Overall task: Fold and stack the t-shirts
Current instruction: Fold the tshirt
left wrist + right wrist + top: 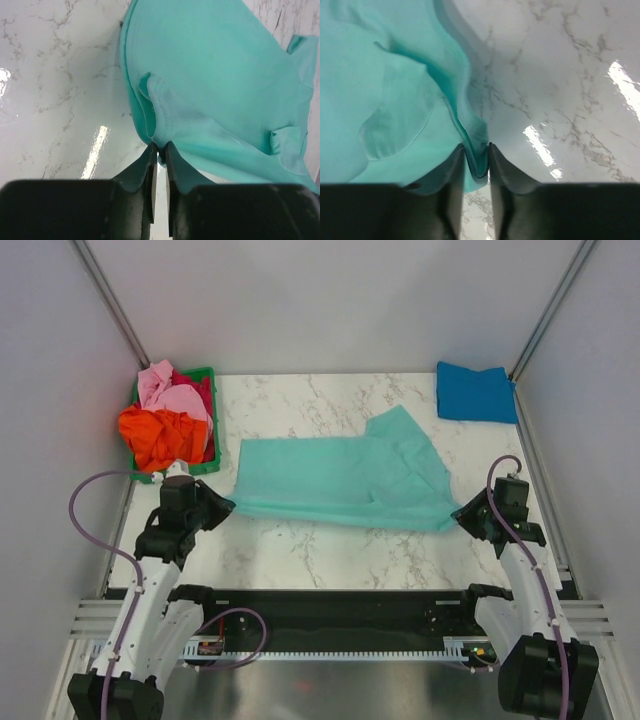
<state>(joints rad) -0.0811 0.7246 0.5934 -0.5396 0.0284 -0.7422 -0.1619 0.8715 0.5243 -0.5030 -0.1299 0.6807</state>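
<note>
A: Status on the fold job?
B: Early, I'd say. The table (300,405) has two shirts out. The mint shirt (340,480) lies spread across the middle, long axis left to right, with one sleeve pointing at the far edge. Wrist views show stacked layers along its near edge, so it's probably doubled once. Not a finished fold.
A: Anything finished?
B: The blue shirt (475,392) at the far right corner is a flat, neat rectangle. It reads as folded, the base of the stack. Nothing is on it.
A: What's left?
B: Finish mint, set it on blue, then the rest.
A: Where's the rest?
B: In the crate (212,425) at the far left corner, heaped past the rim. The orange shirt (160,435) is on the near side, hanging over the edge. The pink shirt (175,395) sits on top behind it, and the red shirt (200,388) shows on the far and right side. All crumpled. Can't tell if more is buried.
A: Claws?
B: Both loaded. The left claw (159,149) is nearly closed, pinching the hem at mint's near left corner. The right claw (476,155) is clamped on bunched cloth at its near right corner. They're well apart, with the cloth's near edge held up off the table between them.
</note>
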